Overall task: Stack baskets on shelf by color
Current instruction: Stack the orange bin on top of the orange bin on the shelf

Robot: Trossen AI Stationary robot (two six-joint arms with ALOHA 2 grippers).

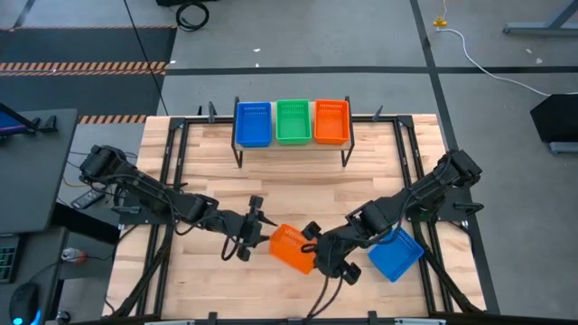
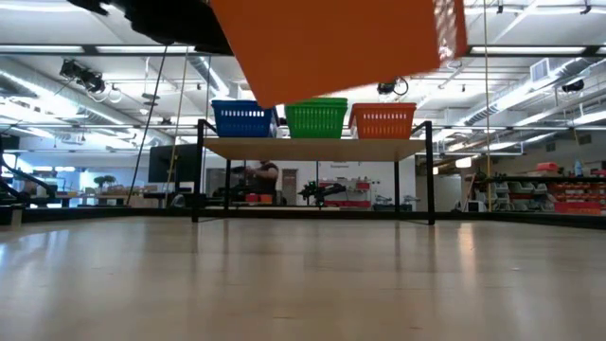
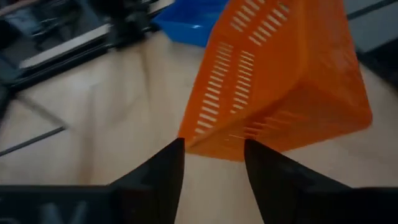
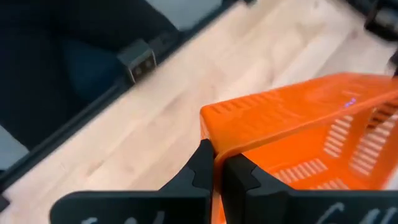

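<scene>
— On the shelf (image 1: pixel 293 147), how many baskets are being counted?

— Three, side by side: the blue shelf basket (image 1: pixel 253 123), the green basket (image 1: pixel 293 121), the orange shelf basket (image 1: pixel 331 121).

— And lower down?

— An orange basket (image 1: pixel 291 247) is being held tilted above the wooden counter (image 1: pixel 298 190), its rim pinched by the right hand (image 1: pixel 311 246). The left hand (image 1: pixel 252 224) is being kept spread just beside it. A blue basket (image 1: pixel 395 254) is lying nearby. A large hall is being seen behind.

low view: orange basket (image 2: pixel 331 43) cut off at top | person (image 2: pixel 260 180) behind shelf (image 2: pixel 312 148) too small (blurred)
</scene>
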